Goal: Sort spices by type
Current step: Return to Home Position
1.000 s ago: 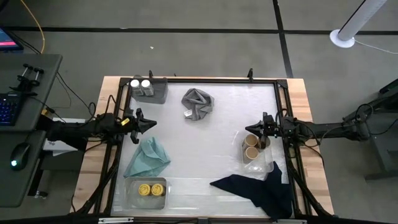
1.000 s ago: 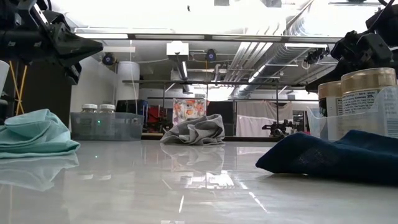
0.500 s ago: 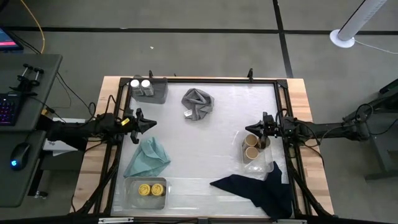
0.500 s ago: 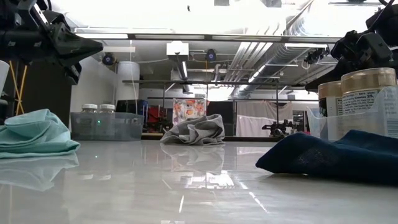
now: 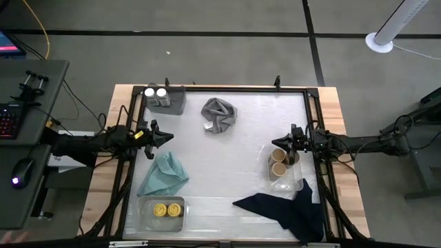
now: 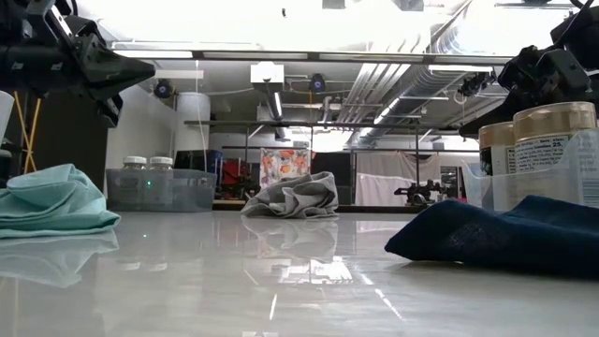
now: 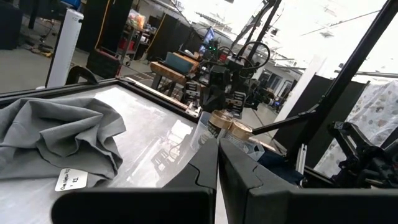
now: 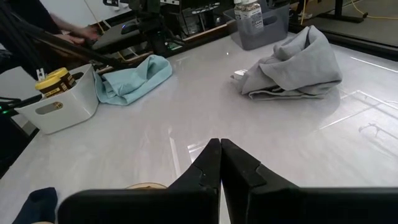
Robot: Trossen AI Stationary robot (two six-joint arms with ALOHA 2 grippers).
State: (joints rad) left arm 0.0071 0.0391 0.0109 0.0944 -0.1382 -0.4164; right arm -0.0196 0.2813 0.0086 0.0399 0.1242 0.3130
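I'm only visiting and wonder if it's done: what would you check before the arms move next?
1. White-capped jars together in the dark grey bin: ok.
2. Yellow-capped jars in the light grey bin: ok.
3. Brown-topped jars in the clear bin: ok.
4. Left claw shut, holding nothing: ok.
5. Right claw shut, holding nothing: ok.
6. Jars hidden under the grey cloth, teal cloth or navy cloth: cannot tell.
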